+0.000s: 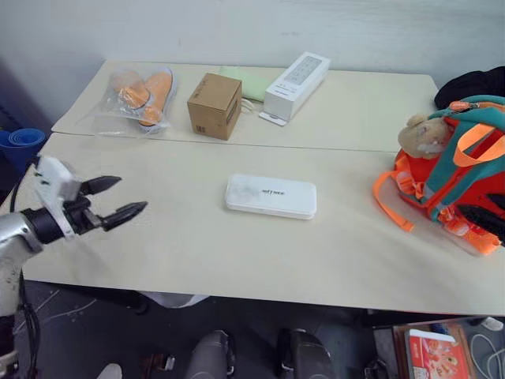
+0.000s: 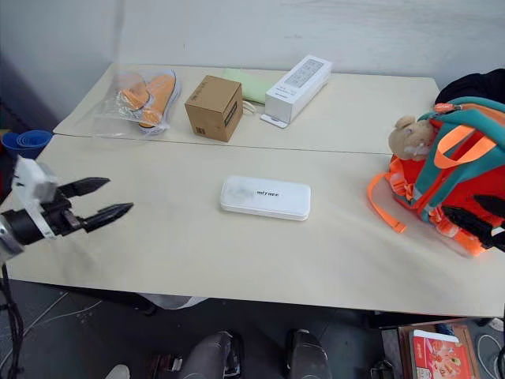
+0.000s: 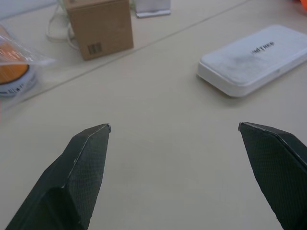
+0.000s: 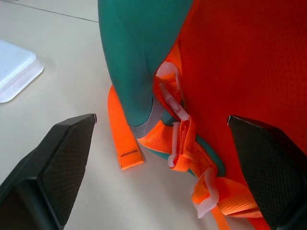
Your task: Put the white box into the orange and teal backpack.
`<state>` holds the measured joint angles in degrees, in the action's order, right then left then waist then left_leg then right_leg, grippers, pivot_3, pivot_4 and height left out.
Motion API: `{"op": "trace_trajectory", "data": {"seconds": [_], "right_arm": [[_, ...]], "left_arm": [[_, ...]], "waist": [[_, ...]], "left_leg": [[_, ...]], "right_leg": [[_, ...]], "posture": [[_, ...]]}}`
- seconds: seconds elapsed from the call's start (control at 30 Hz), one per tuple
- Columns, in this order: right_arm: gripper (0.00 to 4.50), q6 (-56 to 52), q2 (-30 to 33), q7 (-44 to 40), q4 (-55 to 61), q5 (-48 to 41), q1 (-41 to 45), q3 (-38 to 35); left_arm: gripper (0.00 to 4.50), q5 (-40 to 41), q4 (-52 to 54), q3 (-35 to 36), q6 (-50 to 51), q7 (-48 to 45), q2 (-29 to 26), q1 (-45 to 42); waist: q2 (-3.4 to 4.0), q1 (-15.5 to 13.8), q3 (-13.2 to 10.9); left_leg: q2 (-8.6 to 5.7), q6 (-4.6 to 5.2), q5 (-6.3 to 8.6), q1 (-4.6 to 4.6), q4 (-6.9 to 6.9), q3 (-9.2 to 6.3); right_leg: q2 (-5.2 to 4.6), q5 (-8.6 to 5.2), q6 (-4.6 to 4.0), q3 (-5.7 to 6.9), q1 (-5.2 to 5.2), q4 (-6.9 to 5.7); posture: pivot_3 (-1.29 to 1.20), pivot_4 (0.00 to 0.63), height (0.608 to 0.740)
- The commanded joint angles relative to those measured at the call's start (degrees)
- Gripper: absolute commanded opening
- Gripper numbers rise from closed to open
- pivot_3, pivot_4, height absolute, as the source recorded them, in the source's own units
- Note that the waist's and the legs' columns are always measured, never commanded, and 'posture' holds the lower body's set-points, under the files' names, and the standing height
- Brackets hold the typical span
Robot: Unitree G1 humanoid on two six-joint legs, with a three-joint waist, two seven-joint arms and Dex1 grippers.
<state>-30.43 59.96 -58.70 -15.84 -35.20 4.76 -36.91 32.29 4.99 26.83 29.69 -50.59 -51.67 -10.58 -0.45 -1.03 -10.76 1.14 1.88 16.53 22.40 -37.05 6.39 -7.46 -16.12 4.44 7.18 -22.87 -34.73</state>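
1. The left gripper (image 1: 118,199) hovers over the near left part of the counter (image 1: 237,253), its two black jaws spread wide apart with nothing between them and touching nothing
2. In the left wrist view the same jaws frame bare counter top, with the white box (image 3: 252,57) lying ahead of them and well apart from both fingertips (image 3: 91,143)
3. The white box sits flat near the middle of the counter, small dark lettering on its lid, with open surface all around it
4. The right gripper (image 4: 160,124) also stands wide open and holds nothing; its jaws sit just in front of the orange and teal backpack (image 4: 230,62), on either side of a bunch of orange straps (image 4: 182,143) and pale plastic buckles, and whether a jaw touches the fabric I cannot tell
5. The backpack rests at the right edge of the counter, well to the right of the white box, with a small tan plush toy (image 1: 422,134) on its upper left side and one orange strap trailing onto the counter towards the box
6. At the back of the counter stand a brown cardboard box (image 1: 214,105), a longer white box (image 1: 296,85) with a grey printed top, and a clear bag holding orange shoes (image 1: 142,96)
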Motion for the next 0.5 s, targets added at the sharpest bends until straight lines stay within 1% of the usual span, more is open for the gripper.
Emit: {"op": "trace_trajectory", "data": {"seconds": [0.03,0.13,0.27,0.33,0.5], "right_arm": [[4.48,0.5,1.2,-0.8,0.3,0.0,0.8,-1.8],[4.48,-0.2,0.2,-0.1,2.3,-0.1,0.4,-1.6],[4.48,-1.5,-0.6,0.3,4.9,-0.6,-0.7,-1.8],[4.48,-2.0,-0.8,0.5,5.8,-0.8,-1.2,-2.1],[4.48,-3.1,-1.2,1.3,7.4,-1.2,-2.1,-3.2]], "left_arm": [[4.5,1.6,-0.1,1.7,0.4,-0.8,-1.0,-1.2],[4.5,0.9,1.0,0.6,0.3,0.4,0.0,-0.6],[4.5,0.1,2.5,-0.3,-0.1,1.3,0.7,1.2],[4.5,-0.2,3.1,-0.4,-0.3,1.5,0.9,1.8],[4.5,-0.3,3.4,-0.5,-0.3,1.9,0.9,1.8]], "waist": [[0.04,0.0,0.0],[0.08,0.2,0.0],[0.07,0.2,0.0],[0.07,0.3,-0.1],[0.07,0.2,-0.1]], "left_leg": [[0.0,-0.03,0.01,0.0,0.01,0.0],[0.0,-0.18,-0.08,0.04,0.03,0.12],[0.01,-0.03,-0.16,0.05,0.03,0.32],[0.01,-0.25,-0.02,0.06,0.02,0.38],[0.01,-0.09,0.06,0.13,0.0,0.51]], "right_leg": [[0.0,0.0,0.0,0.0,-0.01,0.01],[0.01,0.0,0.0,-0.09,-0.1,0.02],[0.03,0.02,0.04,-0.3,-0.2,0.0],[0.03,0.04,0.08,-0.37,-0.25,0.0],[0.03,0.05,0.1,-0.56,-0.49,-0.14]], "posture": [[0.0,0.15,0.74],[0.0,0.15,0.74],[0.0,0.15,0.74],[0.0,0.15,0.74],[0.0,0.15,0.74]]}}
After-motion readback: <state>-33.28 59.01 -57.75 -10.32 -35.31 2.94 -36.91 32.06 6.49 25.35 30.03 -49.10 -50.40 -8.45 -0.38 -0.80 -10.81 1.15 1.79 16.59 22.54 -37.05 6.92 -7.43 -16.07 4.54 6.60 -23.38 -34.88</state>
